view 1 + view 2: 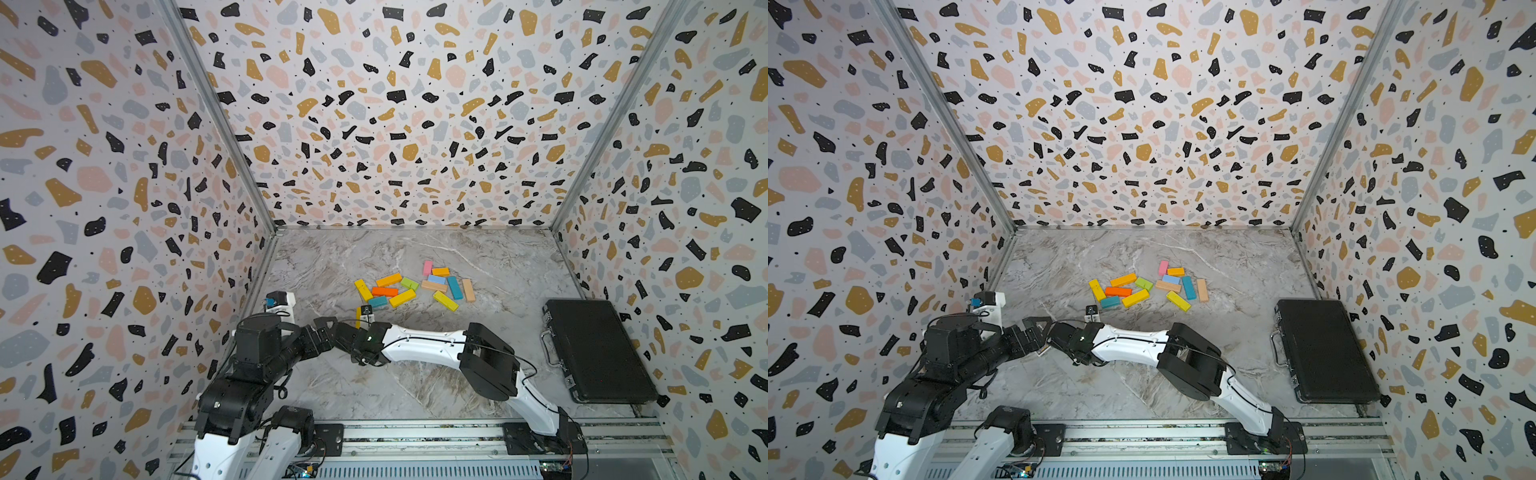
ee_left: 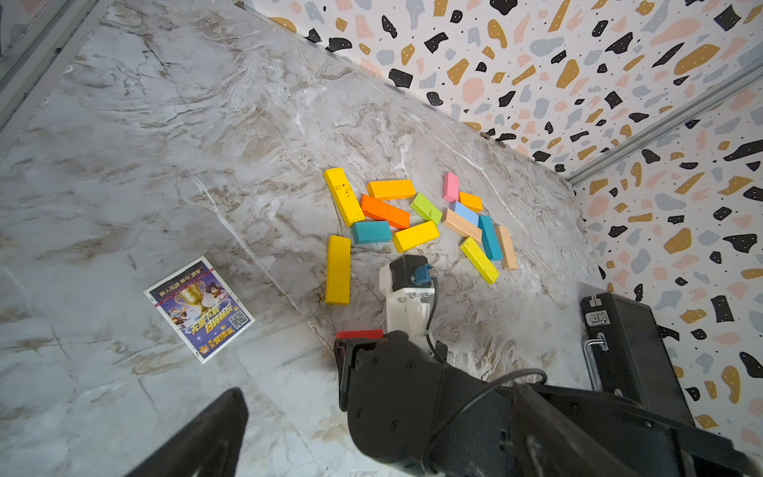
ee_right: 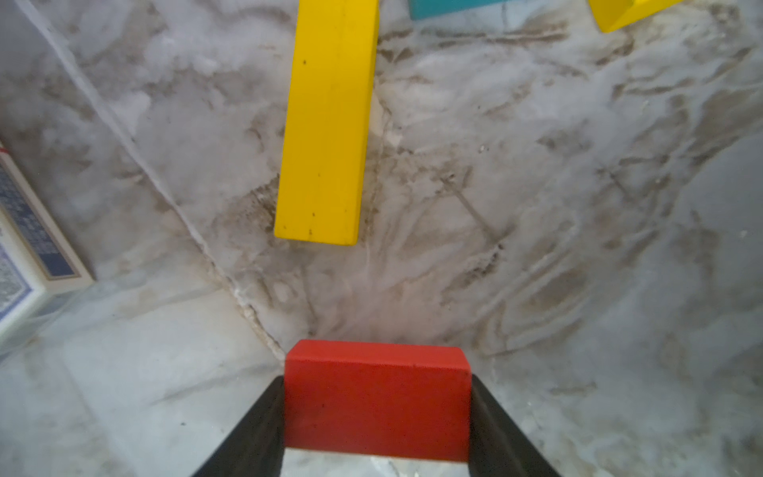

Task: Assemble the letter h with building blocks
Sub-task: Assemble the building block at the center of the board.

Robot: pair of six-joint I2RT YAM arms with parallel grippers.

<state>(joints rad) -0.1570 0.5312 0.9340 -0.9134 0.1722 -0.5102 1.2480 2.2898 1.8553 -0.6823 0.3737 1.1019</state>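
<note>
A: So, where is the right gripper (image 3: 377,386)?

B: Low over the near-left part of the marble table (image 1: 415,386). Its jaws are closed on a short red block (image 3: 376,413), one black jaw against each end.

A: Is that block resting on the surface?

B: Cannot tell. The right wrist view shows it very close to the marble, no more.

A: What lies next to it?

B: Just on its far side a long yellow bar (image 3: 326,124) lies flat and alone, running away from the gripper. The red block sits crosswise to it, with a strip of bare marble between the two.

A: And the other building blocks (image 1: 409,283)?

B: Farther off, around the middle of the table, in a loose pile. They all lie flat: yellow, orange, green, teal, light blue, pink and plain wood, several touching one another.

A: The left gripper (image 1: 1040,334)?

B: It hangs just to the left of the right one, jaws spread wide, holding nothing.

A: Anything else on the table?

B: A black case (image 1: 598,353) lies flat with its lid closed along the right wall, well apart from the blocks. A printed card (image 2: 199,307) lies flat on the marble, also apart from the pile.
</note>
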